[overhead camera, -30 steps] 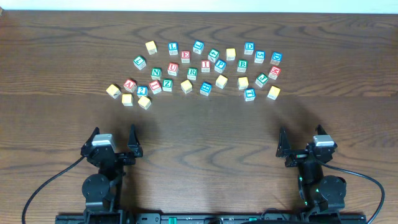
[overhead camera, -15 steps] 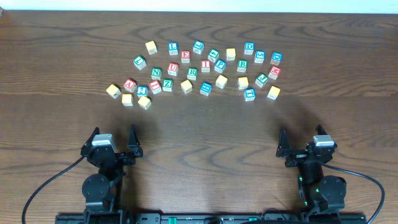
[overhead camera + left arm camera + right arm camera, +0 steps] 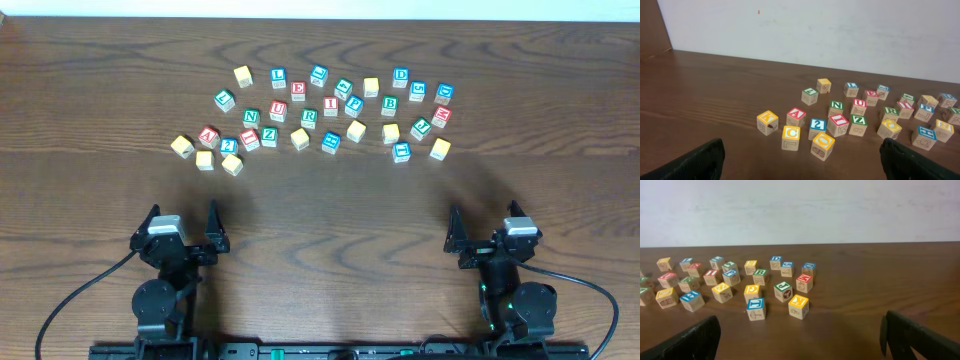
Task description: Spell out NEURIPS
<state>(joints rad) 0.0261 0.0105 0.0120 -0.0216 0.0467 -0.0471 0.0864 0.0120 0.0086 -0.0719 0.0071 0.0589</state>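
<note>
Well ahead of both tools, among scattered wooden alphabet cubes, the green N cube (image 3: 251,117), red U cube (image 3: 278,111), green R cube (image 3: 309,117), red I cube (image 3: 331,104) and blue P cube (image 3: 353,104) sit loosely in line, the red E cube (image 3: 298,90) just beyond. Left tool (image 3: 183,213) and right tool (image 3: 485,213) stand released, grasping nothing. Spelling looks unstarted; the next move calls for reaching forward to N and setting it on the dark wooden counter (image 3: 320,220) nearer the tools.

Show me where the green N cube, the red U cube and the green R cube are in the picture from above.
green N cube (image 3: 251,117): overhead view, on its top face.
red U cube (image 3: 278,111): overhead view, on its top face.
green R cube (image 3: 309,118): overhead view, on its top face.
</note>
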